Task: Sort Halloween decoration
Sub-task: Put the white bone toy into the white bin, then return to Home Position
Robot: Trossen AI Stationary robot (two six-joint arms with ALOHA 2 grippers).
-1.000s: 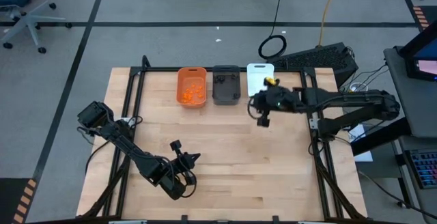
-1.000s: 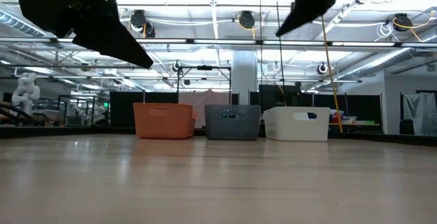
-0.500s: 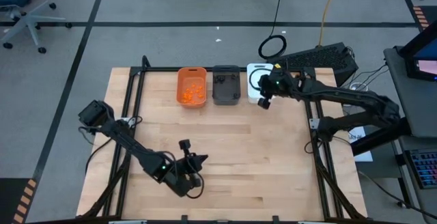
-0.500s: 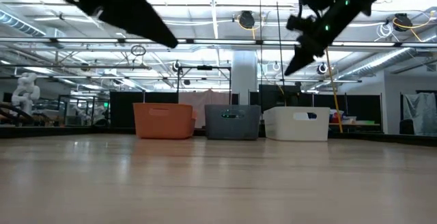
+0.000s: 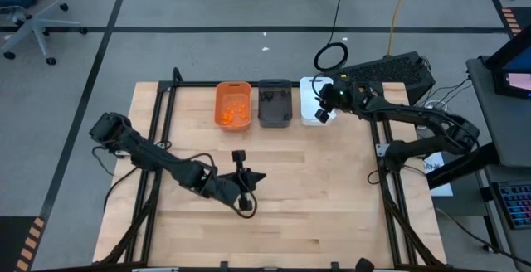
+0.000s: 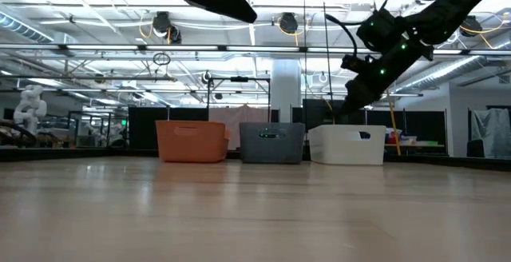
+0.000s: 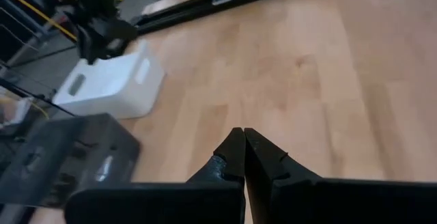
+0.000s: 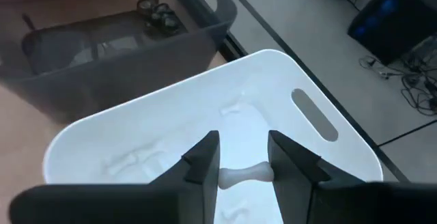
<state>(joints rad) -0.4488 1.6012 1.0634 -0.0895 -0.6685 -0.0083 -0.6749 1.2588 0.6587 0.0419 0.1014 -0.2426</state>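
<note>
The right gripper [image 8: 244,154] hangs directly above the white bin [image 8: 328,159], over its inside. Its two fingers [image 8: 202,157] stand a little apart, and a small white bone-shaped piece [image 8: 246,175] lies across between their tips, one end touching each finger, so the gripper has this piece in its hold. Under it, on the floor of the white bin, more white bone pieces [image 8: 130,160] lie loose.

Next to the white bin stands the dark grey bin [image 5: 275,103], which has a few dark lumps [image 8: 158,14] in one corner. On the far side of the grey bin from the white bin is the orange bin [image 5: 233,104], with orange pieces [image 5: 235,110] inside.

The left gripper [image 7: 244,143] is well apart from the white bin, over the bare middle of the wooden table [image 5: 332,197]. Its fingers are pressed together and hold nothing.
</note>
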